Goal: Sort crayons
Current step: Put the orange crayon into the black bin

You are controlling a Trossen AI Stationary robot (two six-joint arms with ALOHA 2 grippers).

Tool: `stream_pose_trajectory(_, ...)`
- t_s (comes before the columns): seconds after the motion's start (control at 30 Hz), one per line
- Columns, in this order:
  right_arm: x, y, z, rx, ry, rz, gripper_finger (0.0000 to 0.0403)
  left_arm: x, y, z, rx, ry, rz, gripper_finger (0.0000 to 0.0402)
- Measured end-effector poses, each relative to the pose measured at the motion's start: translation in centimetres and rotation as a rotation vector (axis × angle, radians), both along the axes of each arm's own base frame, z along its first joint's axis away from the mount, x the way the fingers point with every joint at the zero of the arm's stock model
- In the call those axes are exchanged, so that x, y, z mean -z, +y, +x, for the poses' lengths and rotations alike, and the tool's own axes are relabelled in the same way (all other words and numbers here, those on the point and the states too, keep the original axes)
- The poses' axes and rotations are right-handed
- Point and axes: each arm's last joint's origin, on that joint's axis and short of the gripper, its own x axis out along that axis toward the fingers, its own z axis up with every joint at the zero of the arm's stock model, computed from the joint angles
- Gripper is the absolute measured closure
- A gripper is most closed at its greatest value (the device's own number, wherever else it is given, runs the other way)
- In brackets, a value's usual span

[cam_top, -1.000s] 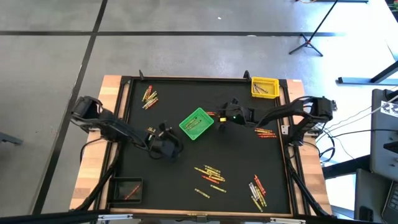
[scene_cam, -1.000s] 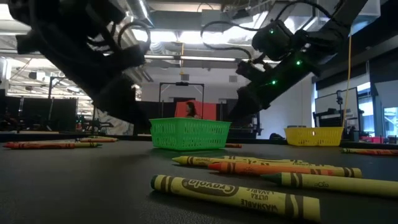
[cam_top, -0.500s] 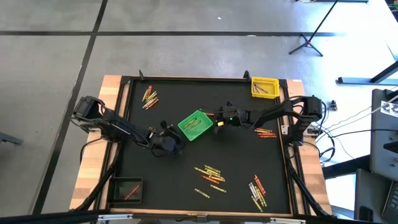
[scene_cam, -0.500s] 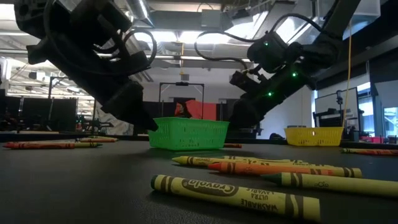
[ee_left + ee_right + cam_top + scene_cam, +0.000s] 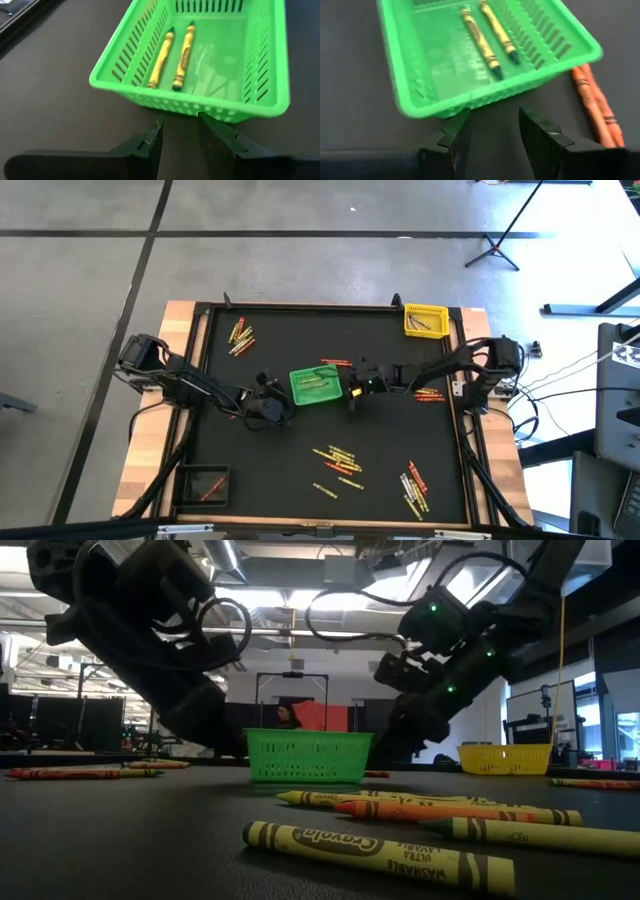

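From where I sit, far left of the table (image 5: 190, 330), a small bunch of crayons (image 5: 240, 336) lies near the far corner, and a dark tray (image 5: 205, 482) sits at the near corner with a few red sticks in it. My left gripper (image 5: 179, 134) is low on the mat just beside the green basket (image 5: 316, 385), its tips at the basket's left wall, jaws parted with nothing between them. Inside the basket I see two yellow-wrapped crayons (image 5: 172, 56) lying side by side. My right gripper (image 5: 492, 131) stands at the basket's opposite wall, likewise parted and holding nothing. Two orange crayons (image 5: 597, 105) lie on the mat just outside the basket there. More crayons are scattered near the front centre (image 5: 337, 459) and front right (image 5: 413, 486), with another few to the right of the right arm (image 5: 428, 393). The yellow basket (image 5: 425, 320) sits at the far right corner, a couple of crayons in it.
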Motion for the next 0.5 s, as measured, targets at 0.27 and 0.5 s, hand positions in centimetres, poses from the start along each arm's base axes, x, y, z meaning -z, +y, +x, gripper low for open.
stream_pose_trajectory(0.27,-2.6,0.1,-1.0,0.036,0.041,-0.004,0.0237,-0.7,-0.7,-0.2,0.069,0.003,-0.028,0.0295)
stream_pose_trajectory(0.5,-3.4,-1.2,-1.7,0.195,0.071,-0.116,0.0237,-3.8,-1.9,-1.1,0.192,-0.014,-0.07,0.0295)
